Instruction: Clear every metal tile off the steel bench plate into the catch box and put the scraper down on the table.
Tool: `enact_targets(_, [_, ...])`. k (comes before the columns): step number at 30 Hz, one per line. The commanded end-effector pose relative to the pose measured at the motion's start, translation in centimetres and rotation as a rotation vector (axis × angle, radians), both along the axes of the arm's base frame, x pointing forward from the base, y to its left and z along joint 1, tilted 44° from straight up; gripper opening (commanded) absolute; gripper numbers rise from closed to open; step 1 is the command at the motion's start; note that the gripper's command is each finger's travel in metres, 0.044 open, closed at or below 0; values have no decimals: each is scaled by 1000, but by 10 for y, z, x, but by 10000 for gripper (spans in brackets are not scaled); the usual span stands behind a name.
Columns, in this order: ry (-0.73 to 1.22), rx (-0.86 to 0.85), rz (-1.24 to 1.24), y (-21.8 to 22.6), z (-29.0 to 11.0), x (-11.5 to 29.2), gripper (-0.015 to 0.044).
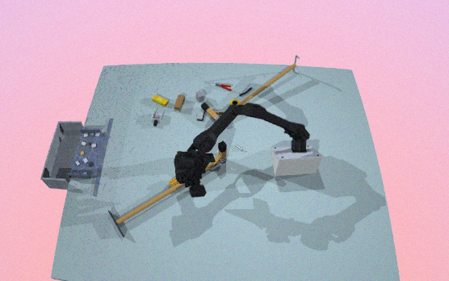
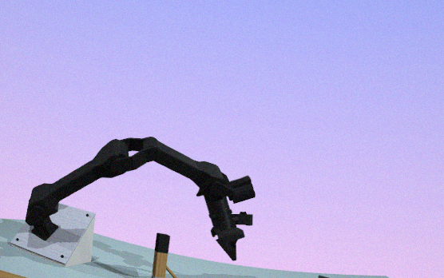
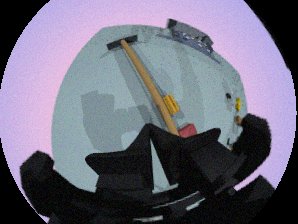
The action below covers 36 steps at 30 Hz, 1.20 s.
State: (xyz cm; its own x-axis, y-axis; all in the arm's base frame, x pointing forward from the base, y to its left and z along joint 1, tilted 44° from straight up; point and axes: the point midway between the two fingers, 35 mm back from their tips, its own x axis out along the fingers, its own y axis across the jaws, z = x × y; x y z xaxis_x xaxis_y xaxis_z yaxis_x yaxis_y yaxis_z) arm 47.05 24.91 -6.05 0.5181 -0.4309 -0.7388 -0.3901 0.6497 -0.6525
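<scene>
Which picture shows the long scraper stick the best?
The top view: the whole scraper lies on the table, blade to handle. The wrist view shows only part of it beyond the shut gripper. The exterior view shows none clearly.

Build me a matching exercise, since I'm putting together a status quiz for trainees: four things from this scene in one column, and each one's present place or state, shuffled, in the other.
Things
1. long scraper
2. metal tiles
3. gripper
4. catch box

Place or state
A. scattered on the steel bench plate
B. jaws shut on nothing, held up above the table
C. lying flat on the table, under the arm
D. grey, at the table's left edge in the top view, beside the plate

Pairs: 1-C, 2-A, 3-B, 4-D
</scene>
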Motion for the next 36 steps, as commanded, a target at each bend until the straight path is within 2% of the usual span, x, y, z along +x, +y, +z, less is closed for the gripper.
enact_targets(1, [10,-4,5,-7,-8,0,0])
enact_targets(36, [22,-22,12,-58,-53,0,0])
